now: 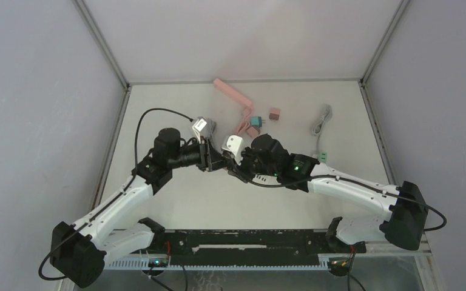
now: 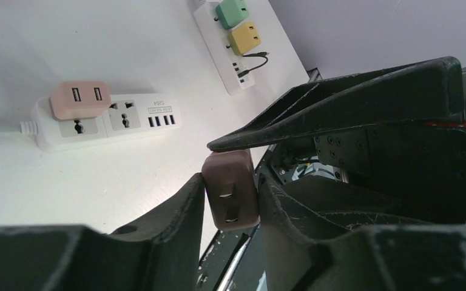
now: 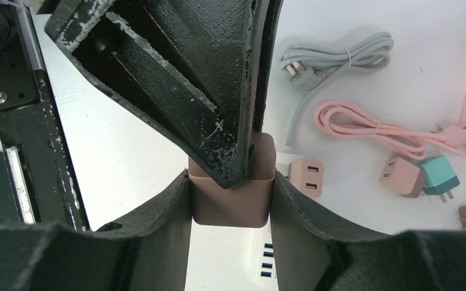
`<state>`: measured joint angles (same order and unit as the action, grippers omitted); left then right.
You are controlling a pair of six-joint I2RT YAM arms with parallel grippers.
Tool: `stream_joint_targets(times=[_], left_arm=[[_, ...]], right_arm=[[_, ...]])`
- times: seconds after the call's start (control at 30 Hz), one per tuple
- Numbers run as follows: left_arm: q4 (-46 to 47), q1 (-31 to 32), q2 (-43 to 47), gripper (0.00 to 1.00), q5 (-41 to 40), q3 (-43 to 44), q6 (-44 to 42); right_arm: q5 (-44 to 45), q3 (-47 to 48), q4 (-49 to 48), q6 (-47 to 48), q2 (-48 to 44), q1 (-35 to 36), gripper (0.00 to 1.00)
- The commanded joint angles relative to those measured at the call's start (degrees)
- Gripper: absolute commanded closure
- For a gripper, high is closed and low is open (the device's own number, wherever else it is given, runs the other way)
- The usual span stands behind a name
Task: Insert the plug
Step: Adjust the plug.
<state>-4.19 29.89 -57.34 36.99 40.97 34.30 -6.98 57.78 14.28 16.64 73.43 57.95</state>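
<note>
A brown plug adapter (image 2: pixel 230 191) with two flat prongs is held in the air between both grippers. In the left wrist view my left gripper (image 2: pixel 230 179) is shut on it, both fingers touching its sides. In the right wrist view my right gripper (image 3: pixel 231 185) is also shut on the same plug (image 3: pixel 230 203), with a left finger (image 3: pixel 218 91) crossing in front. From above, the left gripper (image 1: pixel 213 159) and the right gripper (image 1: pixel 238 165) meet at mid-table and hide the plug. A white power strip (image 2: pixel 139 118) with free sockets lies below.
A pink USB adapter (image 2: pixel 79 98) sits in that strip. A second white strip (image 2: pixel 218 42) holds green and yellow adapters. A pink strip (image 1: pixel 233 94), a pink cable (image 3: pixel 370 130), a grey cable (image 1: pixel 321 121), and teal (image 1: pixel 255 121), pink (image 1: pixel 252 131) and brown (image 1: pixel 274 113) plugs lie at the back.
</note>
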Motion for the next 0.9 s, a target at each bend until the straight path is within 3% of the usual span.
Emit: stream_joint_targets(times=[0.0,0.33,0.5,0.67,0.87], left_arm=[[3.65,0.59,-0.19,0.62,3.86,-0.19,0.9],[5.99,0.53,0.42,0.96,4.8,-0.69,0.74],[13.68,0.55,4.54,1.0,0.03,-5.23,2.79],[16.78,0.45,5.97,1.0,-4.33,-6.33,2.02],[26.06,0.49,6.85,1.0,-7.8,-9.46,6.83]], right_arm=[[-0.8,0.18,-3.14,0.9,-1.09,0.86,0.64],[-0.34,0.2,-4.1,-0.95,-1.67,0.66,0.52],[-2.13,0.14,-5.31,-5.04,-2.11,-1.11,0.41],[-8.19,-1.26,-8.6,-10.87,-4.61,-4.55,0.23],[-13.65,-5.6,-15.92,-21.69,-7.86,-9.61,0.22]])
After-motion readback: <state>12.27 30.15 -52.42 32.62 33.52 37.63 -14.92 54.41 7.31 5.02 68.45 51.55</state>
